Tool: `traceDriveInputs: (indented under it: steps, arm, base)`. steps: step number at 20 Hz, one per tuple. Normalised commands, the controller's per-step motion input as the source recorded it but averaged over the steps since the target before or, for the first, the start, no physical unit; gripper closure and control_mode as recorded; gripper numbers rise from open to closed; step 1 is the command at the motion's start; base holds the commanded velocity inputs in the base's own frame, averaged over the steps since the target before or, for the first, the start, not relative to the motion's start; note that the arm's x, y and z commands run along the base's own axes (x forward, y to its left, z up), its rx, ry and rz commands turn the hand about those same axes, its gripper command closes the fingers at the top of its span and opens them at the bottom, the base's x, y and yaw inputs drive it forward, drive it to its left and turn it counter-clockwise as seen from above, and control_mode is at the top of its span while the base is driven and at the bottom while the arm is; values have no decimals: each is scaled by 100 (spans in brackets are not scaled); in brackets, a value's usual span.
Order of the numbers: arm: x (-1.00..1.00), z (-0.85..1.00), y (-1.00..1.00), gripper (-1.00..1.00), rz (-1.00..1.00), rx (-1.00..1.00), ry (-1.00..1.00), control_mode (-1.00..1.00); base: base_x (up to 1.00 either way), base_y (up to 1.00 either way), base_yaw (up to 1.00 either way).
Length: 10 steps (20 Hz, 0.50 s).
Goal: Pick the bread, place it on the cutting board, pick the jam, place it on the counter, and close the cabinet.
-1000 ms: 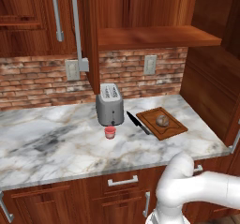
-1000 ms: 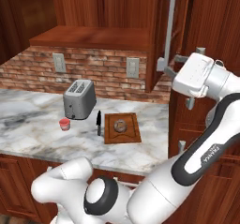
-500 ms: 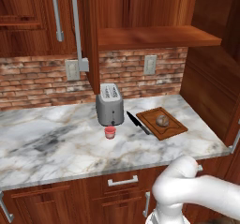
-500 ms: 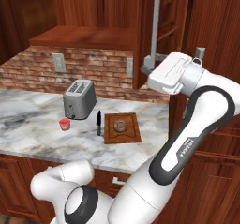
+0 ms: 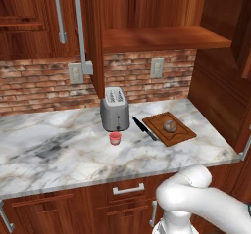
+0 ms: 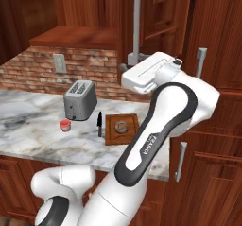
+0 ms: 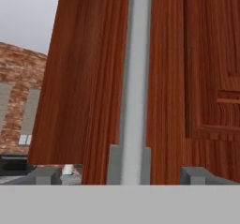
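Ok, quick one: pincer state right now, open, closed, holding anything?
Pincer: open, holding nothing; its two fingertips stand wide apart on either side of the cabinet door's silver bar handle, not clamped on it.

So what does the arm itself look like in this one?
A glossy white arm of rounded segments, with a dark grey band running along its long link, small white lettering on that band, and dark joint rings near the base. The hand is a white block; the fingertips are small and grey.
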Motion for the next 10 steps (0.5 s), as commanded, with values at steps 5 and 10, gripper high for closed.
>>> traceDriveInputs:
  steps: [5, 10]
  arm:
    - [4, 0, 48, -100, -25, 0, 0, -100]
    - [3, 0, 48, -100, -28, 0, 0, -100]
  base:
    - [0, 0, 0]
    - [0, 0, 0]
